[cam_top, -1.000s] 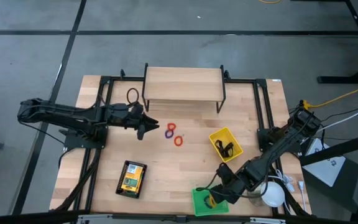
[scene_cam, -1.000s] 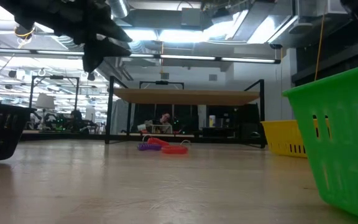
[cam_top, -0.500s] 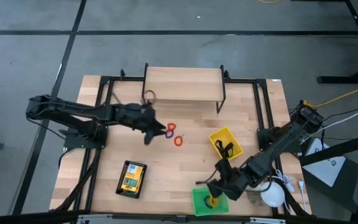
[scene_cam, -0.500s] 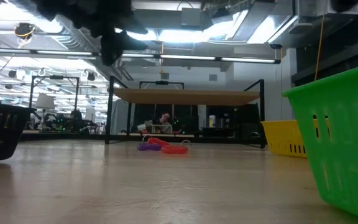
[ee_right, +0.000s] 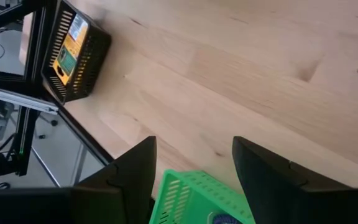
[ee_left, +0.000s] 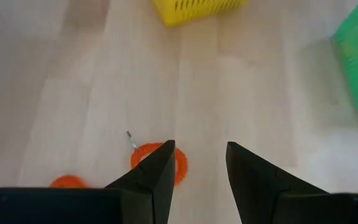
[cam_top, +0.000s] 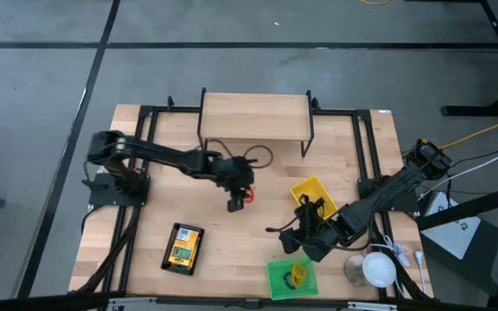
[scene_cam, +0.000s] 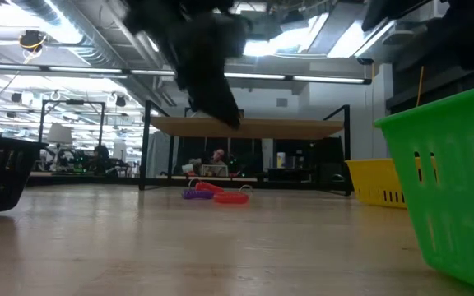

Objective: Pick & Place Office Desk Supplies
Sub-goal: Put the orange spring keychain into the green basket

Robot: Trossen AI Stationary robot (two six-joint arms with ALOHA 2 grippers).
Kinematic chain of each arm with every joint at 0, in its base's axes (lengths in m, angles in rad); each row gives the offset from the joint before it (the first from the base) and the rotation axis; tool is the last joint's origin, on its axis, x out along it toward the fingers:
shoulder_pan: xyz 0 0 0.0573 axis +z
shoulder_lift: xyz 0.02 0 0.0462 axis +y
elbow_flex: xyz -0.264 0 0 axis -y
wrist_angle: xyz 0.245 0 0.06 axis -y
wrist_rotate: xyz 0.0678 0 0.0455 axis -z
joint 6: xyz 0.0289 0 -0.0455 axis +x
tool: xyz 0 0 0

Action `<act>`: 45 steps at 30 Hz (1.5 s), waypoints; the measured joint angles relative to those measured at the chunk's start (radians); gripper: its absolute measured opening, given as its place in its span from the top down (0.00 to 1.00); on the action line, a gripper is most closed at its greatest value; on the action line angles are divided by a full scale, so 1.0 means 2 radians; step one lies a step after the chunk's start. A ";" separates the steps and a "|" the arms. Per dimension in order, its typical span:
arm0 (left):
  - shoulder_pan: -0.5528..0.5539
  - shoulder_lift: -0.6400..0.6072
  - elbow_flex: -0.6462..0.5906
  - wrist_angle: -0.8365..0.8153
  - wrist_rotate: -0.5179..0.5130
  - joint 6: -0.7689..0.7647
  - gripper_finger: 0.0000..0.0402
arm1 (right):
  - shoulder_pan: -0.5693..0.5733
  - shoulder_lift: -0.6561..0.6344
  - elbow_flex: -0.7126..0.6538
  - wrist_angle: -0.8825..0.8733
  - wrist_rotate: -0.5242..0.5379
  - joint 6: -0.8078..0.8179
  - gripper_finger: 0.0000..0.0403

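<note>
Thin rings lie on the table in front of the shelf: a red-orange ring [cam_top: 249,195] peeks out beside my left gripper [cam_top: 236,204], the others hidden under it. The low view shows a purple ring [scene_cam: 196,194] and a red ring [scene_cam: 232,198] flat on the wood. In the left wrist view my left gripper [ee_left: 201,146] is open above the table, one orange ring [ee_left: 180,167] beside a fingertip and another orange ring [ee_left: 67,182] farther off. My right gripper [cam_top: 285,240], open and empty [ee_right: 194,140], hovers between the yellow bin [cam_top: 314,199] and the green bin [cam_top: 290,278].
A black mesh tray [cam_top: 183,248] with a yellow printed box sits near the table's near-left side, also seen as the tray [ee_right: 73,53]. The yellow bin holds black clips; the green bin [ee_right: 194,198] holds a yellow item. A wooden shelf [cam_top: 255,117] stands at the far edge.
My left gripper has swung from the table's left side toward the right and a little nearer, ending over the rings. My right gripper has moved off the green bin toward the far edge and left; a yellow item lies in that bin.
</note>
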 joint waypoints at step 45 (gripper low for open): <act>0.081 0.043 0.031 0.084 0.174 -0.061 0.99 | -0.012 -0.003 0.000 0.028 0.077 -0.001 0.47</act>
